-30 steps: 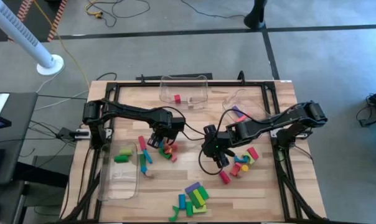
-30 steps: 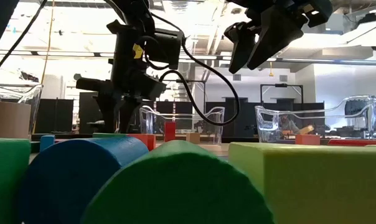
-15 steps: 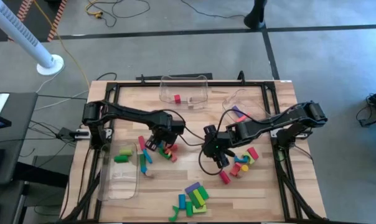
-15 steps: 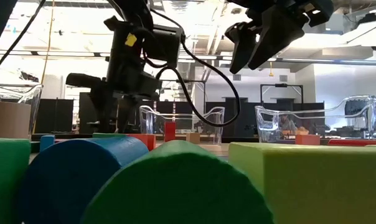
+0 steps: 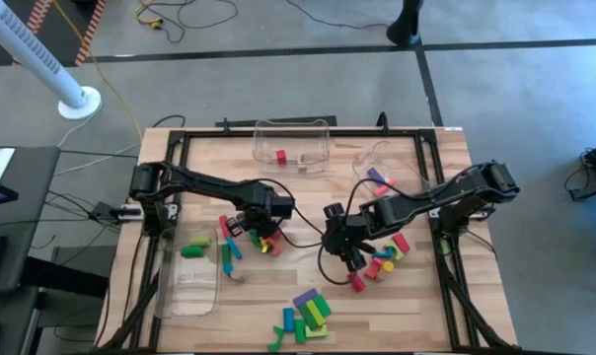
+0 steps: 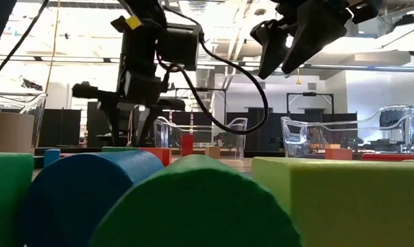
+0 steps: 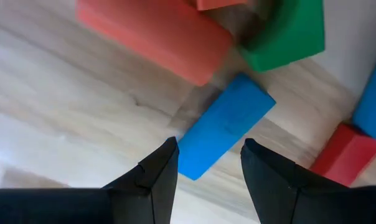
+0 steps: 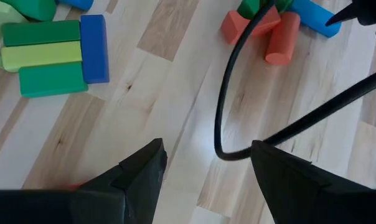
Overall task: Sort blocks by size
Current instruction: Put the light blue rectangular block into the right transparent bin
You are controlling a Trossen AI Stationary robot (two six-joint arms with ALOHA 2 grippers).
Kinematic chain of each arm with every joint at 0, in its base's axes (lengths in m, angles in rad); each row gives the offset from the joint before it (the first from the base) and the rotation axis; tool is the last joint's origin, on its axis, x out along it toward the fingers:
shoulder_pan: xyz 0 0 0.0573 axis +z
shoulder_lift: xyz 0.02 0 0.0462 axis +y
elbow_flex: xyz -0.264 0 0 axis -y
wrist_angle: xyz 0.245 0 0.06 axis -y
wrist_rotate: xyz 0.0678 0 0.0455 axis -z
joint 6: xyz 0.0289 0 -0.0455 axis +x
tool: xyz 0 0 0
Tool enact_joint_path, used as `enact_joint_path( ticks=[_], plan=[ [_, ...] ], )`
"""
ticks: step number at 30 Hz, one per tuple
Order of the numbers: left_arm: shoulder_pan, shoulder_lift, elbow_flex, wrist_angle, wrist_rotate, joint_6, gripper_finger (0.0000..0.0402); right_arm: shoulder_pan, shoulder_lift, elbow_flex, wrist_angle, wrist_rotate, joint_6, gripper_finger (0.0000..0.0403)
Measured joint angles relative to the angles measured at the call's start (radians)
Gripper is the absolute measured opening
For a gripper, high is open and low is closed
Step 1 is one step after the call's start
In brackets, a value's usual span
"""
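Observation:
Blocks lie on the wooden table in three loose groups: one at mid-left [image 5: 265, 240], one at mid-right [image 5: 382, 258], one near the front edge [image 5: 306, 314]. My left gripper [image 5: 236, 227] points straight down over the mid-left group, open. In its wrist view a blue bar [image 7: 225, 134] lies flat on the wood below, one end under the gap between the fingers [image 7: 208, 149]; a salmon bar [image 7: 154, 37] and a green block [image 7: 287, 31] lie beyond. My right gripper [image 5: 352, 258] hangs open above bare wood [image 8: 206, 149], left of the mid-right group.
Clear bins stand at the far edge [image 5: 292, 148] with a red block [image 5: 281, 156], at the far right [image 5: 382, 168], and along the left edge [image 5: 189, 276] with green blocks [image 5: 194, 245]. A black cable [image 8: 222, 93] loops beneath my right gripper.
My left gripper has rolled about its downward-pointing axis and slid a little toward the table's front edge, staying open above the mid-left blocks. The blocks have kept their places.

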Motion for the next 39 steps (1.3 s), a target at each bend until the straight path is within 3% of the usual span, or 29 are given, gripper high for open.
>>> enact_joint_path(
  ticks=[6,13,18,24,39],
  plan=[
    [-0.013,0.0,-0.082,0.073,-0.079,0.085,0.0166,0.005,0.0,0.0,-0.002,0.0,0.0,0.027],
    [-0.025,0.001,-0.124,0.145,-0.085,0.107,0.0166,0.003,0.0,0.0,-0.004,0.0,-0.001,0.027],
    [-0.024,0.0,-0.126,0.156,-0.084,0.09,0.0154,-0.003,0.0,0.0,-0.002,0.0,0.0,0.027],
    [-0.019,0.0,-0.126,0.159,-0.083,0.057,0.0098,-0.005,0.0,0.0,0.001,0.0,-0.002,0.027],
    [0.015,-0.026,-0.07,0.095,-0.119,-0.087,0.0097,-0.04,-0.006,0.0,-0.07,0.042,-0.003,0.027]
  ],
)
